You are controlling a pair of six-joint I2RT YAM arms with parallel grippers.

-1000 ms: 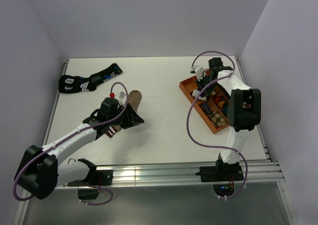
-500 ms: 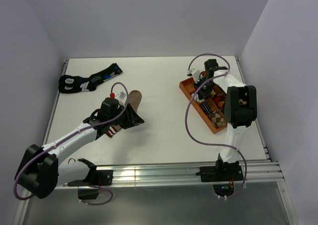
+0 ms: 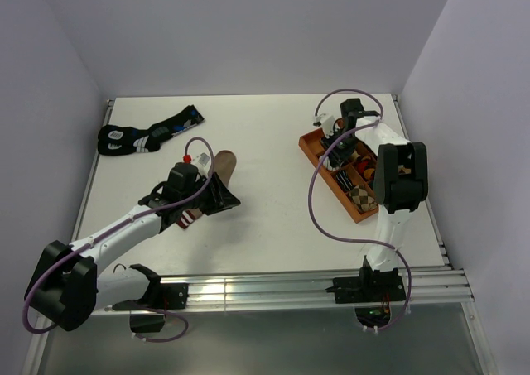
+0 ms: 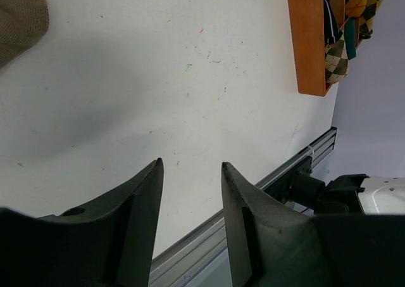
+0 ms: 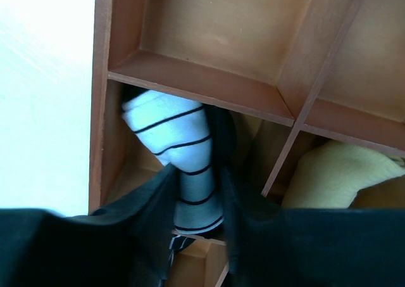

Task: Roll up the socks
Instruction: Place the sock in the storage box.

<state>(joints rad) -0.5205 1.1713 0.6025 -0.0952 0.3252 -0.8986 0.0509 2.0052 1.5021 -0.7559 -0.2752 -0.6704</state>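
All I get on my feed is a white table [image 3: 273, 135] boxed in by plain pale lilac walls [image 3: 248, 36], aluminium rail [image 3: 273, 288] along the near edge, soft even light

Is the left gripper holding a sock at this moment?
No: the left gripper is open, with only bare table showing between its fingers.

The white table [image 3: 265, 135] bore three things. Black socks [image 3: 149, 133] with blue and white marks lay toward the ten o'clock corner. A tan-brown sock [image 3: 225, 161] lay flat at nine o'clock of centre, partly covered, and an orange wooden tray [image 3: 307, 148] sat slanted at three o'clock.
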